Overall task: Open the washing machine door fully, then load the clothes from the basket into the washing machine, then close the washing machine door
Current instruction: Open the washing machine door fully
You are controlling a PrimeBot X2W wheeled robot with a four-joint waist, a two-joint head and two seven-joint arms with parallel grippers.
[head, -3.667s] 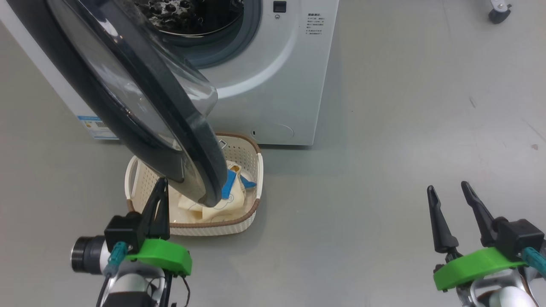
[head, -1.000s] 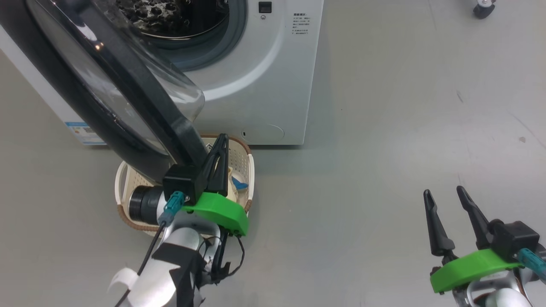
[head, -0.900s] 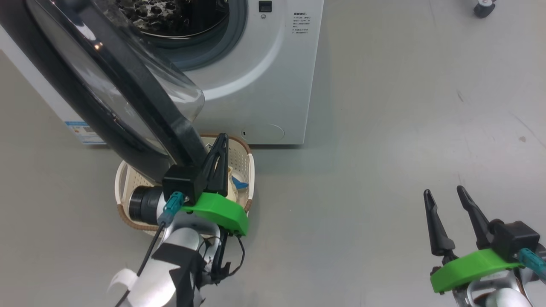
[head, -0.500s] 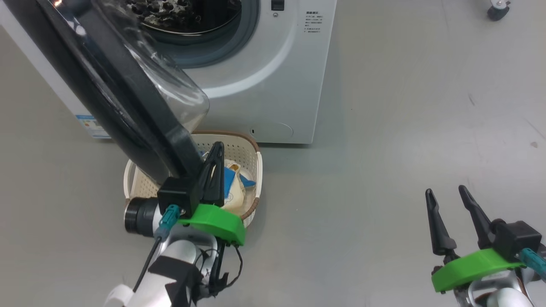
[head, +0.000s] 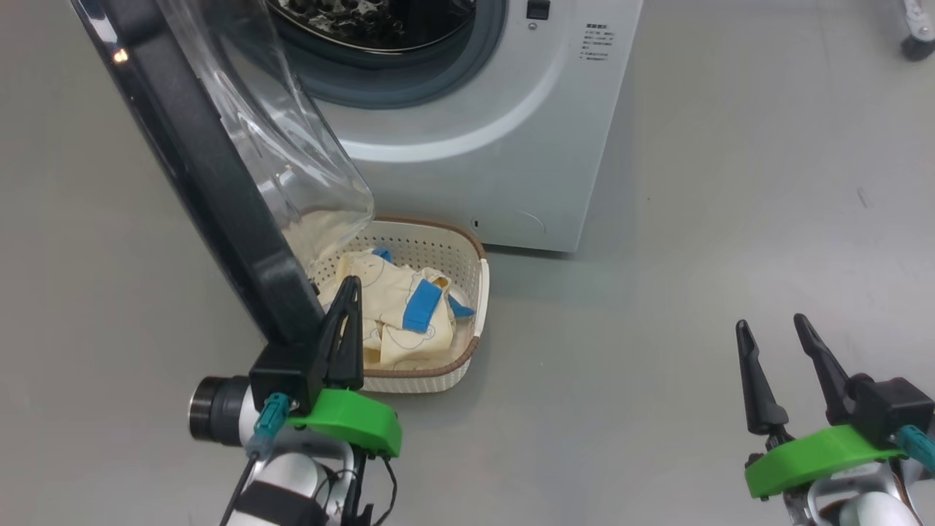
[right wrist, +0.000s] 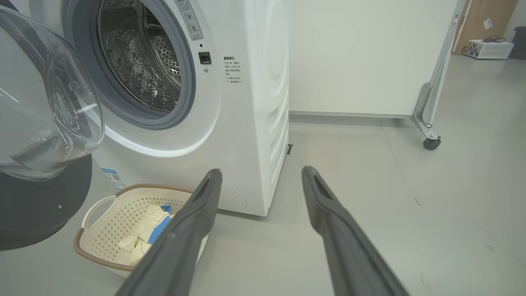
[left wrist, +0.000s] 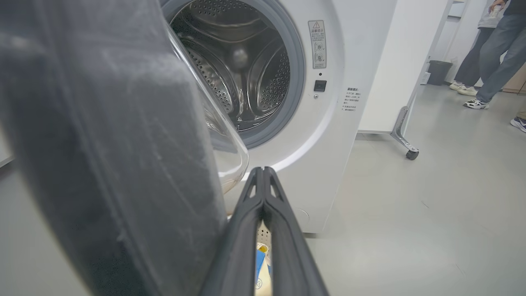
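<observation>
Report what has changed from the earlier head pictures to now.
The washing machine door has swung wider open, to the robot's left, uncovering the clothes in the basket. The left gripper, shut and empty, crossed from the basket's left side to the door's inner side by its free edge. The head camera shifted too. Unchanged: the right gripper open and idle, the clothes in the basket.

The right gripper (right wrist: 262, 172) has its two dark fingers spread wide apart, with nothing between them. The washing machine (right wrist: 246, 102) stands ahead. Its door (right wrist: 41, 123) is swung open at the left, exposing the steel drum (right wrist: 139, 53). The basket (right wrist: 117, 216) sits on the floor (right wrist: 370, 205) near the machine's front, beside the door. The clothes (right wrist: 139, 236) lie inside it. A white panel (right wrist: 349, 53) on casters stands beyond.
</observation>
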